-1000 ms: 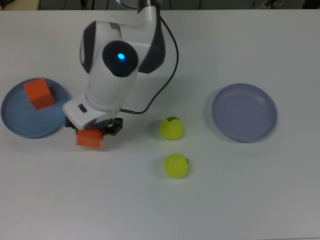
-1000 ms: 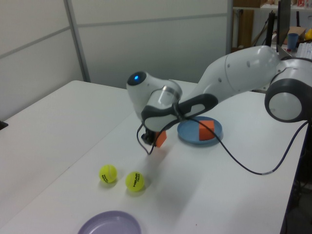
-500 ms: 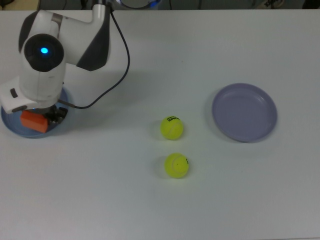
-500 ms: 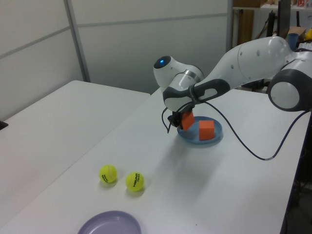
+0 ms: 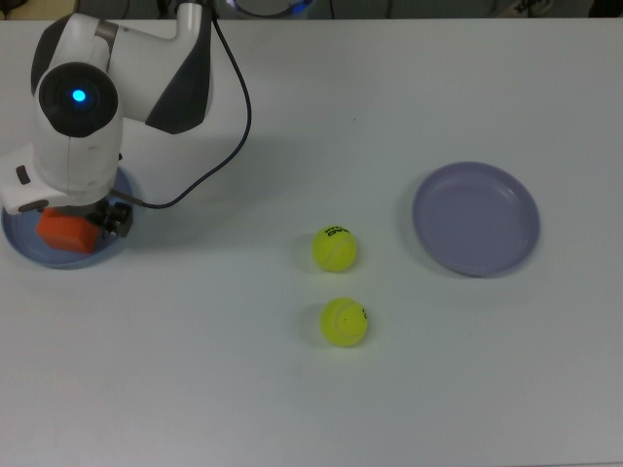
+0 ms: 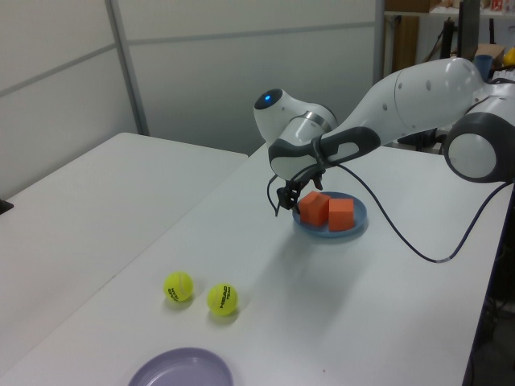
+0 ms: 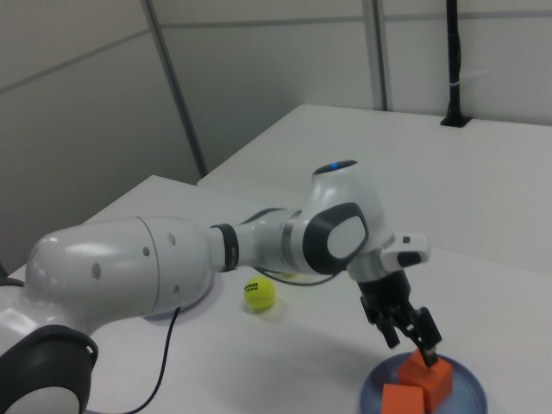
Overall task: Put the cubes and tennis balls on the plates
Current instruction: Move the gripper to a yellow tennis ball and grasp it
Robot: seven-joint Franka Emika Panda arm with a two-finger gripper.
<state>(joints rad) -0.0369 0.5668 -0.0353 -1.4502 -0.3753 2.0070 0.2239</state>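
Note:
Two orange cubes sit side by side on the light blue plate, one nearer the arm and one beyond it. My gripper hangs open just above the nearer cube, with one fingertip at its top edge. In the top view my arm covers most of the blue plate, and only one cube shows. Two tennis balls lie on the table mid-view. The lavender plate is bare at the top view's right.
A black cable runs from the arm across the table beside the blue plate. Wall panels stand behind the table in the left view. White tabletop lies between the balls and the lavender plate.
My arm carried the cube from the table to the blue plate. The cube then sank from a tilted hold onto the plate beside the other cube, while my gripper stayed at about the same height.

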